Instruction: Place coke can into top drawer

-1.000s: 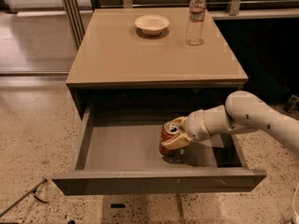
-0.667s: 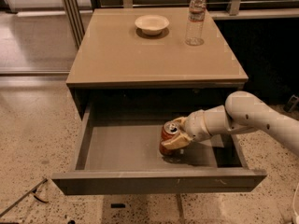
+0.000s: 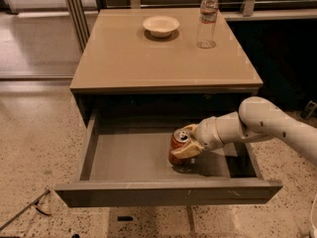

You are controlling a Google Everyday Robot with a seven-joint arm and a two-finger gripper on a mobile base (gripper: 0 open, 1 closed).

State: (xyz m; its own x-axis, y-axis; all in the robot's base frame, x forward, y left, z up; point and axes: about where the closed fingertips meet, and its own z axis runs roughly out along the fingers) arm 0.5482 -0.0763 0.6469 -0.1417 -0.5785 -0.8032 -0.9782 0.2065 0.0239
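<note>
The top drawer (image 3: 168, 194) is pulled wide open below the tan cabinet top, its grey inside showing. The coke can (image 3: 178, 146), red-orange with a silver top, stands tilted inside the drawer right of the middle, its base at the drawer floor. My gripper (image 3: 189, 142) reaches in from the right on a white arm and is opening around the can, with a cream finger (image 3: 186, 151) across its side.
A cream bowl (image 3: 161, 26) and a clear plastic water bottle (image 3: 207, 19) stand at the back of the cabinet top (image 3: 158, 58). Speckled floor surrounds the cabinet. A dark cable lies on the floor at the lower left (image 3: 25, 209).
</note>
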